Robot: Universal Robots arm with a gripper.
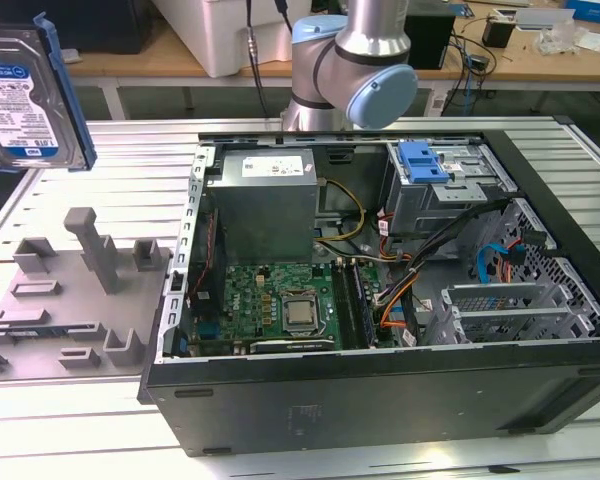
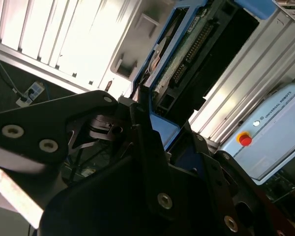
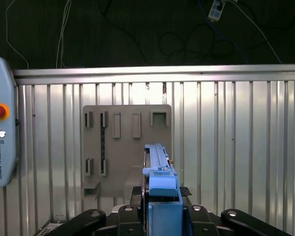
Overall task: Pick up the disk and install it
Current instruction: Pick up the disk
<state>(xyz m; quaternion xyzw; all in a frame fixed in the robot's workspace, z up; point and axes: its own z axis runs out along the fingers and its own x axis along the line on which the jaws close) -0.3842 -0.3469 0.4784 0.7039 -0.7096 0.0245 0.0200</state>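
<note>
The disk, a silver hard drive with a white-and-blue label and a blue bracket, hangs in the air at the exterior view's far left. It is high above the grey fixture plate. In the first wrist view the disk stands edge-on between the black fingers, and my gripper is shut on its blue bracket. The second wrist view shows the disk's underside with its circuit board, clamped by my gripper.
An open computer case lies at the exterior view's right, with a motherboard, a grey power-supply box and a metal cage with a blue latch. The arm's base and shoulder rise behind it. A teach pendant lies on the slatted table.
</note>
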